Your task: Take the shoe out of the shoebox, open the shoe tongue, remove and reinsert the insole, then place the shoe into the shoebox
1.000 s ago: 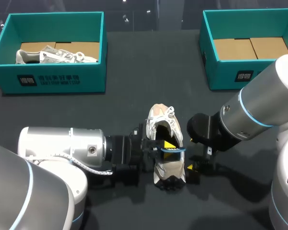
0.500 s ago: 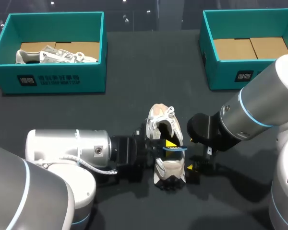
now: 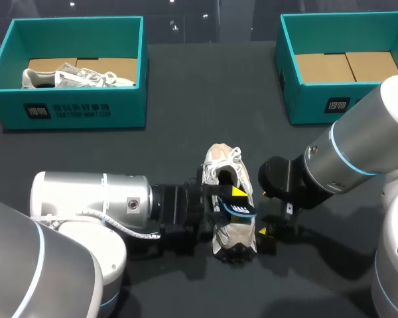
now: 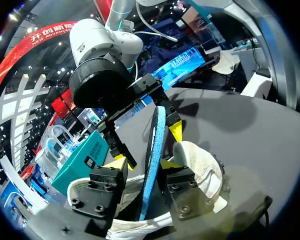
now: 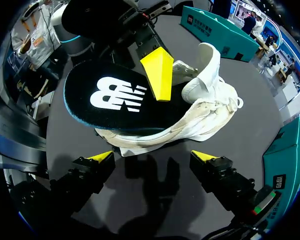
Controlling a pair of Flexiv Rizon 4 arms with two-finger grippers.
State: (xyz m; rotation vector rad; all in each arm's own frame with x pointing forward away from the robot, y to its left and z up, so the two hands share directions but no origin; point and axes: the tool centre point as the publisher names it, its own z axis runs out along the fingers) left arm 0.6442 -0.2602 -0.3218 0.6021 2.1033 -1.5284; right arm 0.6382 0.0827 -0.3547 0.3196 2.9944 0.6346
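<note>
L gripper (image 4: 141, 164): closed narrow on insole (image 3: 239, 209), which is held edge-on betw. both yellow tips; one finger (image 5: 158, 75) is seen pressed on the insole's dark top face.
R gripper (image 5: 152, 156): spread wide, nothing gripped; tips are set low near the table (image 3: 186, 99), just beside the shoe (image 3: 227, 233) on its R flank.
L box (image 3: 73, 112): teal, at far L of table; a second shoe (image 3: 76, 76), grey-white, is laid on its side on the brown cardboard floor (image 3: 119, 66), toward the box's L part.
R box (image 3: 318, 99): teal, at far R of table; a brown cardboard bottom (image 3: 348, 66) is seen inside.
shoe, position: out of both boxes, upright on its sole at mid-table nearer the robot, laces (image 3: 236, 158) at the end toward the boxes; well apart from either box.
insole, position: blue-edged, white logo on top; lifted and tilted over the shoe's opening, near end stuck out past the shoe's side. Whether its far end is inside the shoe cannot be told.
in the way: L arm (image 3: 93, 205) is laid across the table from the L up to the shoe; R arm (image 3: 345, 159) is brought in from the R. Shoe is flanked closely by both grippers, w/ the insole and L fingers over its opening.
</note>
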